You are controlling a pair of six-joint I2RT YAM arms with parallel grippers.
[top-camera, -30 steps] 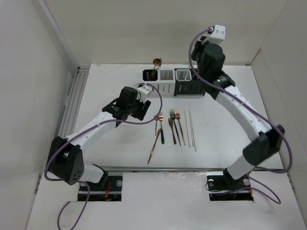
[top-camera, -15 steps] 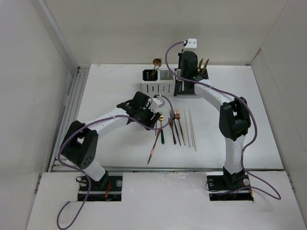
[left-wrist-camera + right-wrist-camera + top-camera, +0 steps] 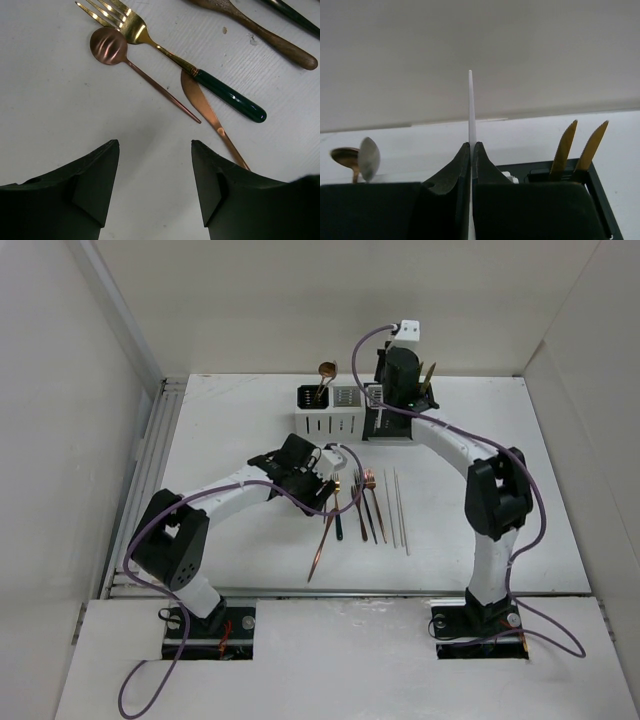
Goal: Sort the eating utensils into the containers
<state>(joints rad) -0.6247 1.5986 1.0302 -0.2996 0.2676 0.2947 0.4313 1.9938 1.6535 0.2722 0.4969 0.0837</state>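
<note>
Several utensils lie in a loose row mid-table: a copper knife point(image 3: 319, 546), a green-handled gold fork point(image 3: 337, 512), dark-handled pieces point(image 3: 369, 508) and three white sticks point(image 3: 394, 508). My left gripper point(image 3: 326, 487) is open and empty, low over the table just left of them. Its wrist view shows the fork point(image 3: 165, 50), a small copper spoon point(image 3: 107, 45) and the knife point(image 3: 210, 115) just ahead of the gripper point(image 3: 155, 145). My right gripper point(image 3: 397, 390) hovers over the holder row point(image 3: 328, 425), shut on an upright white stick point(image 3: 470, 100).
A copper spoon point(image 3: 326, 370) stands in the leftmost holder. Two gold serrated knives point(image 3: 565, 150) stand in the black holder point(image 3: 600, 200) at the right end. Side walls and a back wall enclose the table. A metal rail point(image 3: 150, 455) runs along its left edge.
My right arm folded in and its gripper moved left and down over the holder row. My left gripper slid right, toward the utensils on the table.
</note>
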